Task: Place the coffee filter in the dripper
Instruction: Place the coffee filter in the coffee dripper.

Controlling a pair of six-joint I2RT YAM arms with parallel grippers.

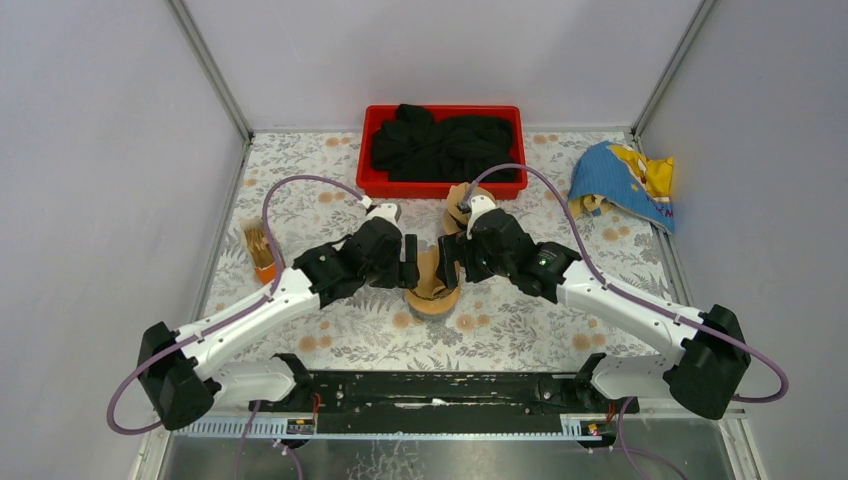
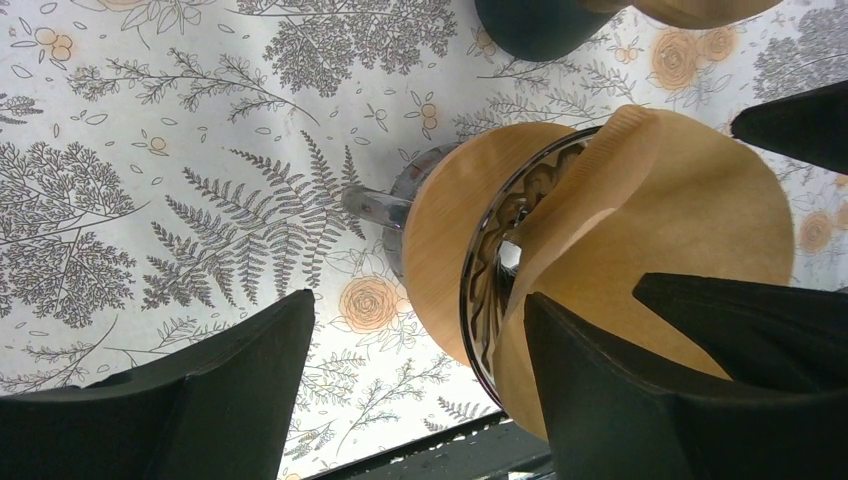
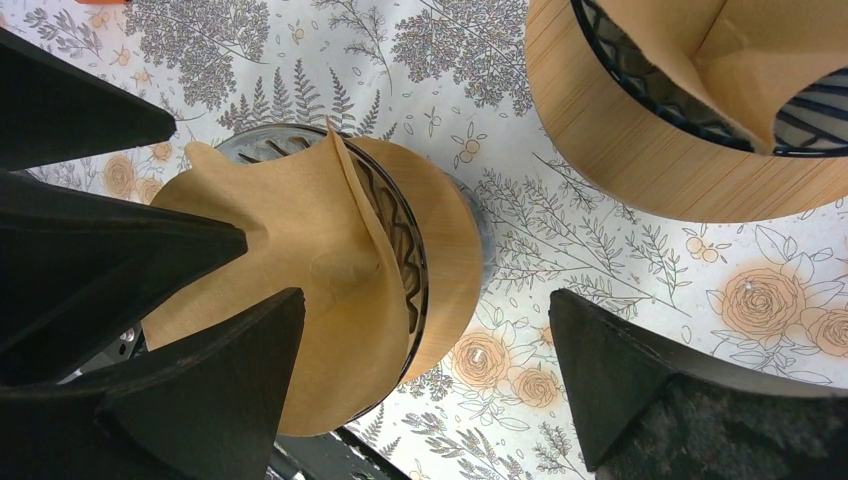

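While the coffee filter (image 2: 680, 200) leans in the dripper (image 2: 445, 250), left gripper (image 2: 418, 300) and right gripper (image 3: 428, 295) flank it, jaws spread.

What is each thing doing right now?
filter: in the dripper, sticking out
dripper: upright
left hand: open
right hand: open
second dripper: upright
second filter: inside second dripper
bin: full of black cloth
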